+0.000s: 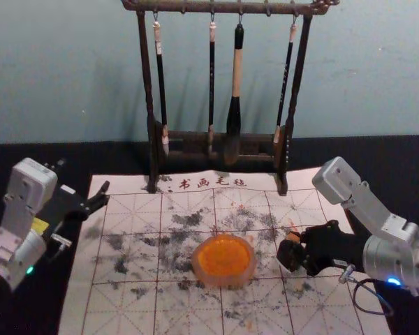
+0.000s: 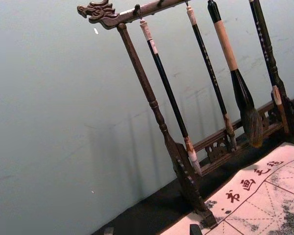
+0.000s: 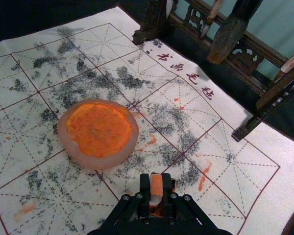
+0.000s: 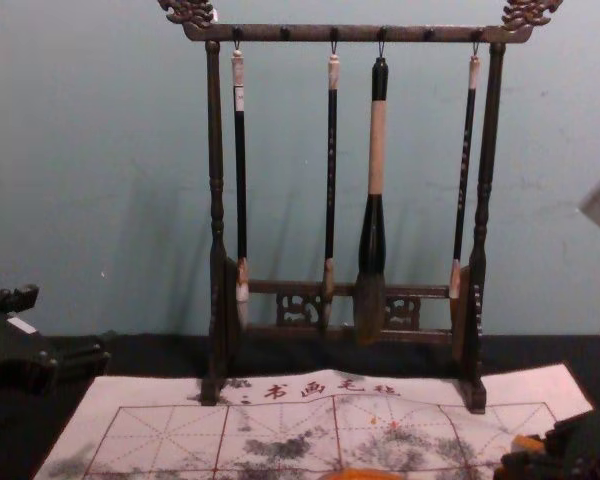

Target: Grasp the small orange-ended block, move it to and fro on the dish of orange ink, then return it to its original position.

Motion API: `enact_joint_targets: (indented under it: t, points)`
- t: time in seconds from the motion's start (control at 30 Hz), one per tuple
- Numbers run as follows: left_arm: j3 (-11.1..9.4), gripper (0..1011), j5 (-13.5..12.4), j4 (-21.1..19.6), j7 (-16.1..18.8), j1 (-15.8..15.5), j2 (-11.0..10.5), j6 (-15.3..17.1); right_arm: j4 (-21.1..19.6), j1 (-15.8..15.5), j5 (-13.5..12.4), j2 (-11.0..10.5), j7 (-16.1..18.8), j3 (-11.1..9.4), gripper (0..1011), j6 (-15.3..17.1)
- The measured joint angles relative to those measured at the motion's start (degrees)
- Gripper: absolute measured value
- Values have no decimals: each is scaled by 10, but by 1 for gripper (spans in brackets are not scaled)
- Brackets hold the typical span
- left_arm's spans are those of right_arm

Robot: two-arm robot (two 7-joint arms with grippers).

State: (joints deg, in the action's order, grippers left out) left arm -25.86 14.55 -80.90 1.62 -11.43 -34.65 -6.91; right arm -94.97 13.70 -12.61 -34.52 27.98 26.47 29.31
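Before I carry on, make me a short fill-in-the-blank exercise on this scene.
1. The robot's ____ claw grips the block.
2. Seen from the robot, the dish lies to the ____ of the block.
3. The ink is ____.
4. The rack holds ____ hanging brushes.

Missing words: right; left; orange; four.

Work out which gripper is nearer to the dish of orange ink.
Right. The right gripper is just to the right of the dish, over the mat; the left gripper is farther off, by the mat's far left corner.
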Motion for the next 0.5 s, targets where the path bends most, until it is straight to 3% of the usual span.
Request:
enact_joint_targets:
  t: [0.27,0.4,0.5]
  points:
    - [0,1001,0,0,0,0,0,0,0,0,0,0,0,0,91,0]
    - [0,1001,0,0,0,0,0,0,0,0,0,-1,-1,0,175,0]
    - [0,1001,0,0,0,0,0,0,0,0,-1,-1,-1,0,299,0]
